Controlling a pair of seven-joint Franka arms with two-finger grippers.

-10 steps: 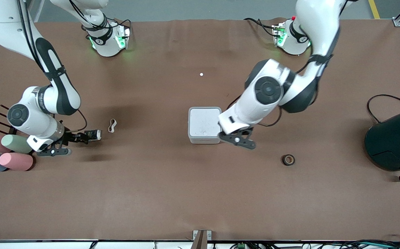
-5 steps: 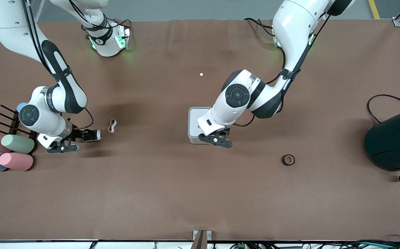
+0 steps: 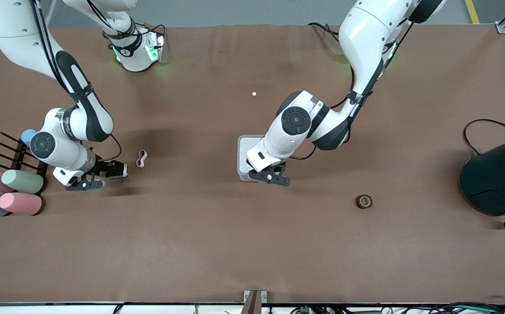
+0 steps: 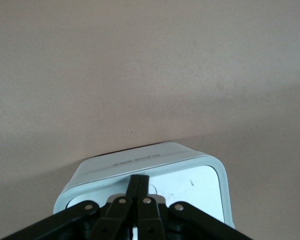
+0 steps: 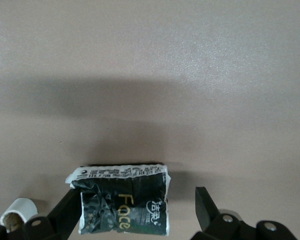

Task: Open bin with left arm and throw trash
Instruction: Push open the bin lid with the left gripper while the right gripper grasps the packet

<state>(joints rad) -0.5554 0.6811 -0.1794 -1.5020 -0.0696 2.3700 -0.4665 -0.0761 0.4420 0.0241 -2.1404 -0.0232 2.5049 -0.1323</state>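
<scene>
We note the left gripper [image 3: 274, 179] pinched shut over the closed bin [image 3: 242, 150] at mid-table, the right gripper [image 3: 99, 174] spread wide around the light, crumpled wrapper [image 5: 124, 205] at nine o'clock; grasp its soft middle

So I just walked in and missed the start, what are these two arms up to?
The left gripper, fingers shut, is over the edge of the white bin nearest the front camera, with the lid down. The right gripper is open around the black wrapper near the pastel cups. The rubber band and tape roll lie untouched on the table.
</scene>
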